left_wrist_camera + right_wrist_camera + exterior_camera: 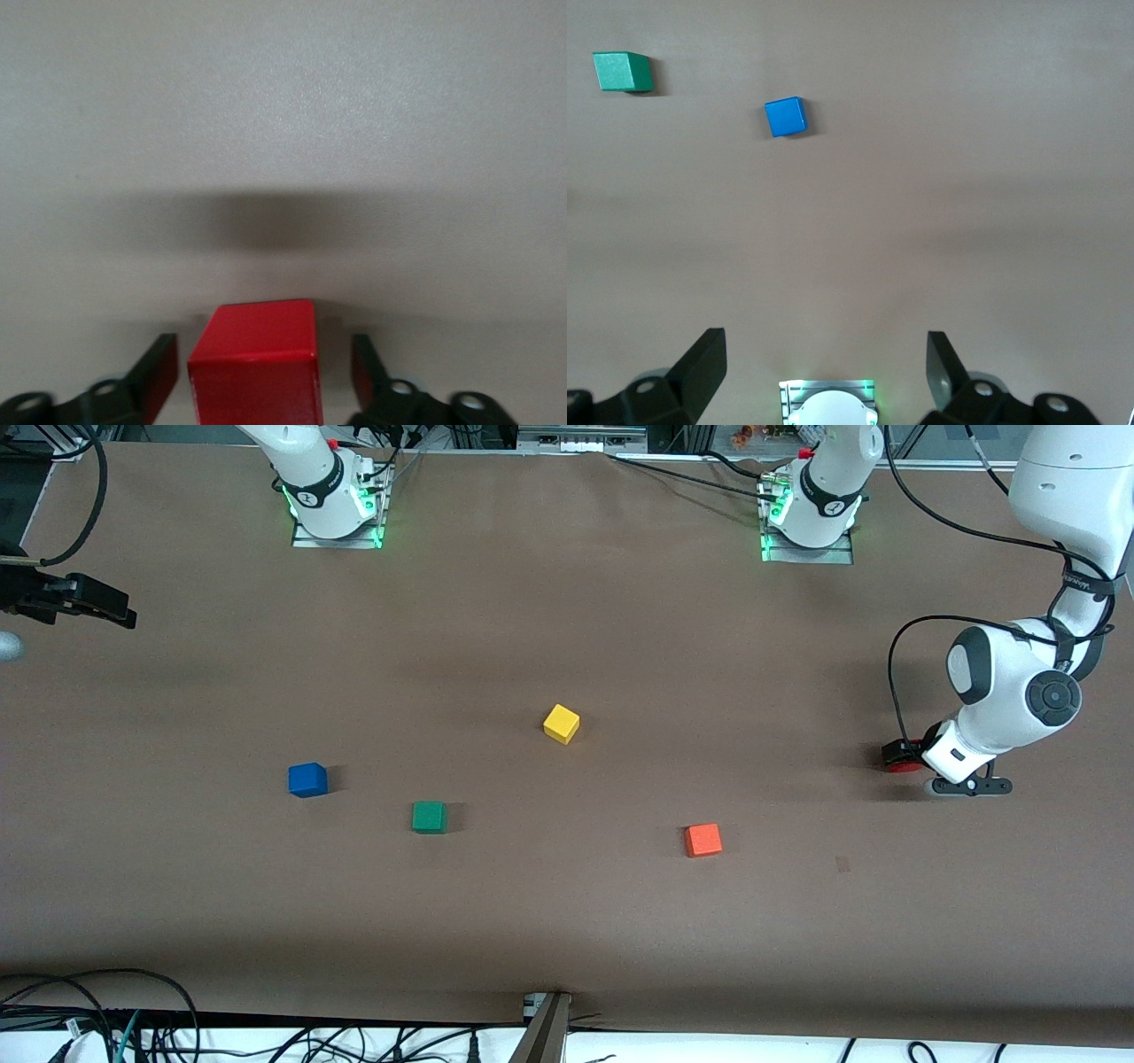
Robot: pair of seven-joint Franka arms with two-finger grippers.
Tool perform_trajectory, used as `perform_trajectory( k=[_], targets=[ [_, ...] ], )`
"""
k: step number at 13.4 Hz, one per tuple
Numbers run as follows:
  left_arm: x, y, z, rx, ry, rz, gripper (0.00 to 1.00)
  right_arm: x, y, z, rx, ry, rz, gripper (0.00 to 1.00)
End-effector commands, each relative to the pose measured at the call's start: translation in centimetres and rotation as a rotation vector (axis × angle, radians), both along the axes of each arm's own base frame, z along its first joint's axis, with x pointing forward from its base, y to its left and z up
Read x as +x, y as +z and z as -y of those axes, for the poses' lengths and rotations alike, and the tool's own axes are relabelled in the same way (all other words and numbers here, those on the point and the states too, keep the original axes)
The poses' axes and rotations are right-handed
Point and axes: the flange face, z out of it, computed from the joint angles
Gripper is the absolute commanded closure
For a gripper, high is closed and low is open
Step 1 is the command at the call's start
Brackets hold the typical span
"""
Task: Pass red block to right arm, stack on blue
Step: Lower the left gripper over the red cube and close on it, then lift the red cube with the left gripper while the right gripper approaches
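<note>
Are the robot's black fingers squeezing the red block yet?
Apart. The left wrist view shows the red block between the left gripper, with a strip of table visible between each of its fingers and the block.

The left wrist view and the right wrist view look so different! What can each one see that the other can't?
Only the left wrist view shows the red block, sitting between the left gripper fingers, with gaps on both sides.

Only the right wrist view shows the blue block, the green block beside it, and a robot base with green lights, plus the open right gripper, holding nothing.

Both show two black fingers over the plain brown table.
</note>
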Motion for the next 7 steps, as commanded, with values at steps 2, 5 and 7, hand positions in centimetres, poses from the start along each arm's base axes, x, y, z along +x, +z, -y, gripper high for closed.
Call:
perform_trajectory(
  k=[2, 5, 7],
  targets=[
    [-0.1, -0.3, -0.1, -0.007, -0.010, 0.003, 0.70, 0.0, 0.2, 0.2, 0.010, 0.004, 0.008, 0.00],
    [0.3, 0.1, 0.0, -0.006, -0.016, 0.011, 0.82, 0.0, 0.1, 0.1, 0.010, 0.006, 0.006, 0.00],
    [0.9, 1.7, 0.3, -0.005, -0.050, 0.034, 0.82, 0.0, 0.1, 0.1, 0.013, 0.004, 0.008, 0.00]
  ],
)
